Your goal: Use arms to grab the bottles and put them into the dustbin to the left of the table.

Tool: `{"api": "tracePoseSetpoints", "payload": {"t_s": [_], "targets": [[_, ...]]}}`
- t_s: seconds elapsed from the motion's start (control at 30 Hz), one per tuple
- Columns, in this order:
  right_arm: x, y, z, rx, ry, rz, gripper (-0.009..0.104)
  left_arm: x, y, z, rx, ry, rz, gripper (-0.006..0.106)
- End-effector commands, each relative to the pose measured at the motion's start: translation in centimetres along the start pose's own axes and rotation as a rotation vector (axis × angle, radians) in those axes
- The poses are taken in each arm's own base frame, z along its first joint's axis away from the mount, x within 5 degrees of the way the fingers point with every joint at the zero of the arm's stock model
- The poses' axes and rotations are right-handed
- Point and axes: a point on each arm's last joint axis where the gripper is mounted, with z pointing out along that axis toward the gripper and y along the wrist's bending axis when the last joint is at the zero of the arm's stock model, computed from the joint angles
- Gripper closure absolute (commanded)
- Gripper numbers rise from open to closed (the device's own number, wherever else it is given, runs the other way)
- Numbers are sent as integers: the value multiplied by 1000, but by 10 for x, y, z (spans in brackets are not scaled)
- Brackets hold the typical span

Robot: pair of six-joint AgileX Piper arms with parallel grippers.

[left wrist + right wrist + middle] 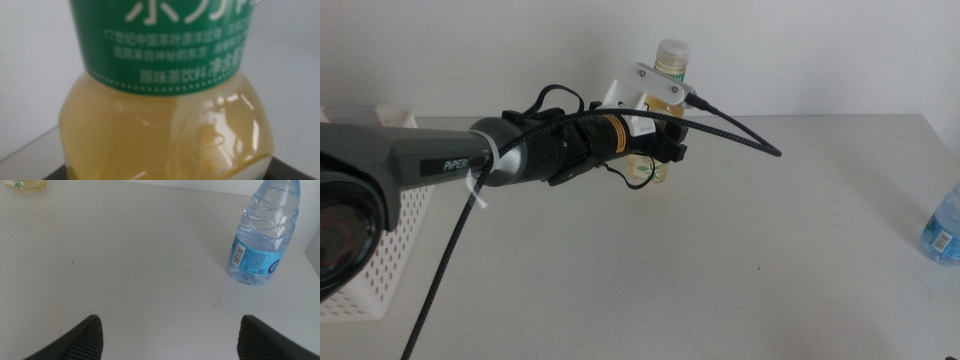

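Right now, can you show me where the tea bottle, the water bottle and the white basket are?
tea bottle [165, 125]: left wrist view, on its pale-yellow lower body.
water bottle [262, 245]: right wrist view, on its clear body above the blue label.
white basket [380, 255]: middle view, on its perforated side wall.

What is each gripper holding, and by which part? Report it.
Left gripper surrounds the tea bottle at its lower body; whether it grips cannot be told. Right gripper, open, holds nothing.

Plain white wall [820, 50] across the whole background; one tiny dark speck [73, 262] nearer, out in the open.
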Motion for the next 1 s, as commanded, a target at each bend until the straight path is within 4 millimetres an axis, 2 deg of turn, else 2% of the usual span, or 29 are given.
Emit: {"api": "tracePoseSetpoints", "payload": {"t_s": [0.0,0.2,0.33,0.43,0.57,0.67,0.77,0.97], "targets": [[-7,-1,-2,16,-86,-15,13,-75,-4,-41,48,-226,1,102],[-7,-1,-2,16,-86,-15,13,-102,-8,-76,58,-168,48,102],[-7,-1,-2,16,-86,-15,13,-115,-7,-102,109,-113,6,102],[-7,-1,-2,16,-86,-15,13,-119,4,-120,200,-81,-108,102],[-7,-1,-2,16,-86,-15,13,-122,21,-138,257,-77,-157,102],[-7,-1,-2,16,-86,-15,13,-127,29,-150,246,-91,-201,102],[-7,-1,-2,16,-86,-15,13,-133,28,-157,232,-114,-197,102],[-7,-1,-2,16,-86,-15,13,-137,23,-161,235,-127,-182,102]]}}
